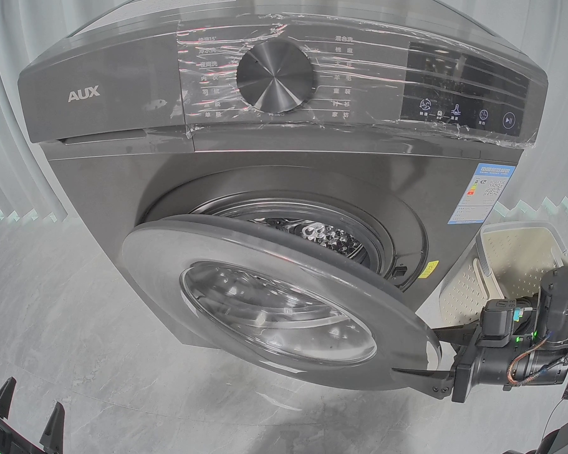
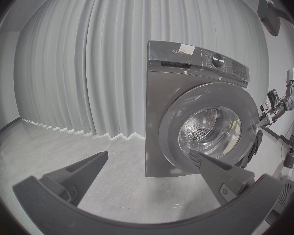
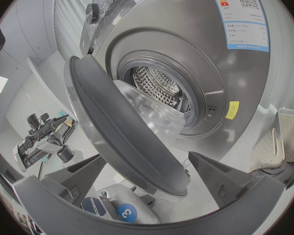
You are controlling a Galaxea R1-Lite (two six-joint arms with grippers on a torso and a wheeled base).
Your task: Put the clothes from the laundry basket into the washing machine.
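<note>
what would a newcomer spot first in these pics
The big grey washing machine fills the middle, its round door standing partly open in front of the shiny drum. The right gripper sits at the door's free edge, one finger on each side of the rim. A cream laundry basket stands on the floor just right of the machine.

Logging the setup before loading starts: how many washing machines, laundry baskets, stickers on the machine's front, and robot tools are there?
washing machine: 1
laundry basket: 1
front stickers: 2 (blue-edged label, yellow sticker)
tools: 2 (left tool, right tool)
Total: 6
</note>
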